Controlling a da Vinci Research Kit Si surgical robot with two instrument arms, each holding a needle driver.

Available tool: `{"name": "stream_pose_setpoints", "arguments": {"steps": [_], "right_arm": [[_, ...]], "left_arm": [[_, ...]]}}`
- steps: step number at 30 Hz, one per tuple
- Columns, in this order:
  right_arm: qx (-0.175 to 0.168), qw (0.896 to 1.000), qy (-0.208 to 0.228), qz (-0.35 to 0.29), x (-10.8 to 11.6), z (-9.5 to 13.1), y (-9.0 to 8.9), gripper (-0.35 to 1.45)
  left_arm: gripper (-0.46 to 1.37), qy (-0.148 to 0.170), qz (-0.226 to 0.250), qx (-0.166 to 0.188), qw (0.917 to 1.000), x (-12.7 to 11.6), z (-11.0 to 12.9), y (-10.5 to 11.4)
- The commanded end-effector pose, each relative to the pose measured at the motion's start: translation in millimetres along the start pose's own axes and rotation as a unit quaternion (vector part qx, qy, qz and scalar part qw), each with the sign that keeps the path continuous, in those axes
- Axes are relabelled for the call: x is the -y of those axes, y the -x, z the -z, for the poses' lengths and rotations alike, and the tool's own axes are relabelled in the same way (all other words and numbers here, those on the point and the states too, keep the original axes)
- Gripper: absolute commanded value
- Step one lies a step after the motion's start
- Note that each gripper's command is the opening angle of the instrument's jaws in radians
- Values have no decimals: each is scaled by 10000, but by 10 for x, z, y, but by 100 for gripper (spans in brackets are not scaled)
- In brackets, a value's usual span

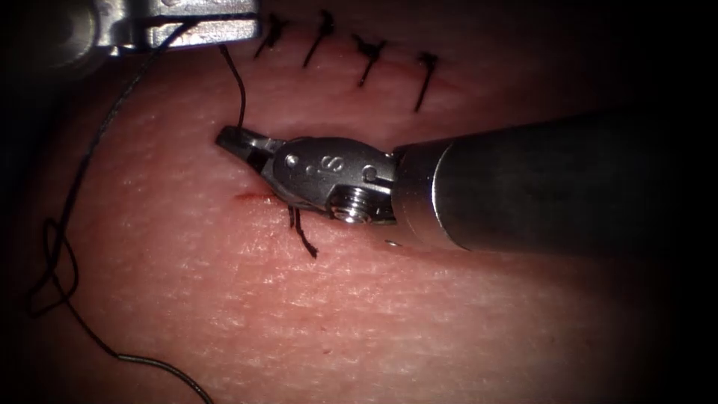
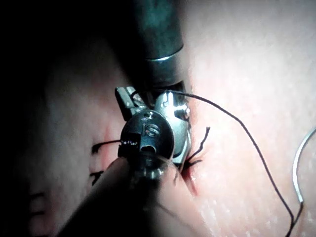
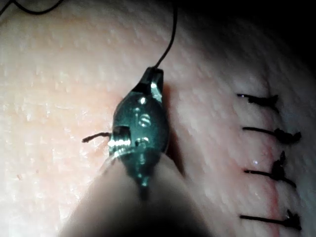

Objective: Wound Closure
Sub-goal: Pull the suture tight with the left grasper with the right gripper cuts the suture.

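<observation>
My right tool (image 1: 230, 139) lies low over the tissue (image 1: 419, 322), jaws shut on the thread (image 1: 241, 90) at their tip. That strand rises straight to my left tool (image 1: 206, 30), whose jaws are shut on the thread too. From there the thread runs down the left side, loops (image 1: 56, 262) and ends at the curved needle (image 1: 168, 372). The needle lies free on the tissue, held by neither tool. A short thread tail (image 1: 303, 238) sticks out under the right tool's wrist. The right tool (image 3: 155, 79), thread (image 3: 170, 34), tail (image 3: 96, 137) and needle (image 2: 297, 170) show in the wrist views.
Several finished stitches (image 1: 370, 58) cross the cut behind the right tool, with their knots (image 3: 281, 136) in a row. A small streak of red fluid (image 1: 250, 197) marks the tissue beside the right tool's wrist. The right tool's thick shaft (image 1: 553, 187) spans the right half.
</observation>
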Motion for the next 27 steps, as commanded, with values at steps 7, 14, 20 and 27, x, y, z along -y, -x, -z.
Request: {"name": "stream_pose_setpoints", "arguments": {"steps": [7, 14, 20, 27], "right_arm": [[22, 10000, -6, -12, -4, 7, -1, -35], [42, 9999, -116, -7, -9, 25, 1, -35], [98, 9999, -92, -14, -20, 53, 3, -35], [176, 9998, 109, -19, -37, 100, 8, 98]], "left_arm": [[-35, 8, -28, 2, 10000, 0, -1, 0], [-35, 4, -66, 2, 10000, -1, -2, 1], [-35, -13, -152, 6, 9999, -2, -5, 6], [-35, -41, -281, 21, 9996, -2, -10, 8]]}}
